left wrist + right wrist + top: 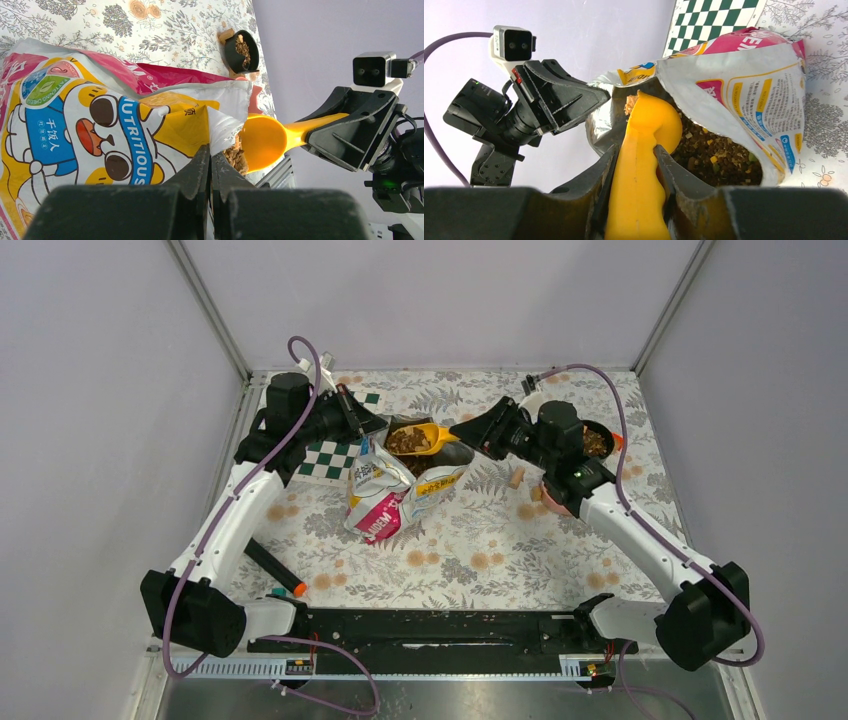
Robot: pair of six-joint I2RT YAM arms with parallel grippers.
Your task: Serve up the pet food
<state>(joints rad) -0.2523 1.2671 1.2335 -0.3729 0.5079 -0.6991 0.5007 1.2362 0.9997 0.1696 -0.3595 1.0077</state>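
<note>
The yellow pet food bag (400, 490) stands open at mid table. My left gripper (368, 430) is shut on the bag's far-left rim; in the left wrist view (210, 152) the fingers pinch the white edge of the bag (100, 130). My right gripper (462, 430) is shut on the handle of a yellow scoop (418, 438). The scoop is heaped with brown kibble (405, 440) and sits at the bag's mouth. In the right wrist view the gripper (636, 147) clamps the scoop (649, 117) over the kibble in the bag (719, 160). A dark bowl (598, 443) holding kibble sits at the right, partly behind the right arm.
Tan cork-like pieces (517, 478) lie on the floral cloth near the bowl. A black marker with an orange tip (272, 568) lies front left. A green checkerboard (335, 458) lies under the left arm. Walls enclose the back and sides.
</note>
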